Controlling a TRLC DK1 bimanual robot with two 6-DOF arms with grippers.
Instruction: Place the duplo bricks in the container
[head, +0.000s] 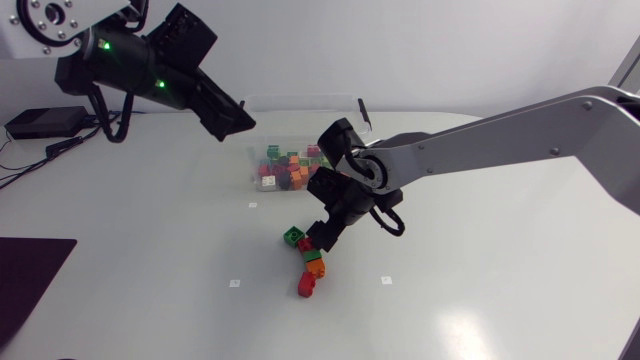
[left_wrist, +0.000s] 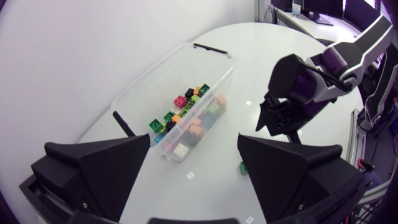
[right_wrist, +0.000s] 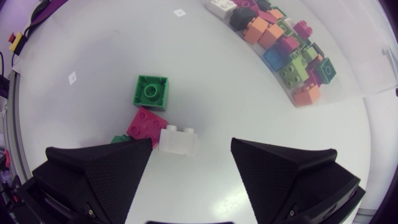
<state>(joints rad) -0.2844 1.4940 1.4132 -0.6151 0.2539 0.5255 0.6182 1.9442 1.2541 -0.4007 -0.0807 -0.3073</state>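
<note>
A clear plastic container (head: 300, 100) at the back of the table holds several coloured duplo bricks (head: 285, 170). My left gripper (head: 228, 118) hangs open and empty above its left end; in the left wrist view the container (left_wrist: 155, 65) lies ahead of the open left gripper (left_wrist: 194, 177). In front of the container lies a loose cluster: a green brick (head: 292, 236), an orange brick (head: 314, 268), a red brick (head: 307, 285). My right gripper (head: 325, 235) is low over this cluster, open. A white brick (right_wrist: 177, 140) lies between its fingers, with a magenta brick (right_wrist: 147, 124) and the green brick (right_wrist: 151, 92) just ahead.
A black box (head: 45, 122) with cables sits at the back left, and a dark mat (head: 25, 280) lies at the front left edge. Small white markers (head: 235, 283) dot the tabletop. Open table surface stretches to the front and right.
</note>
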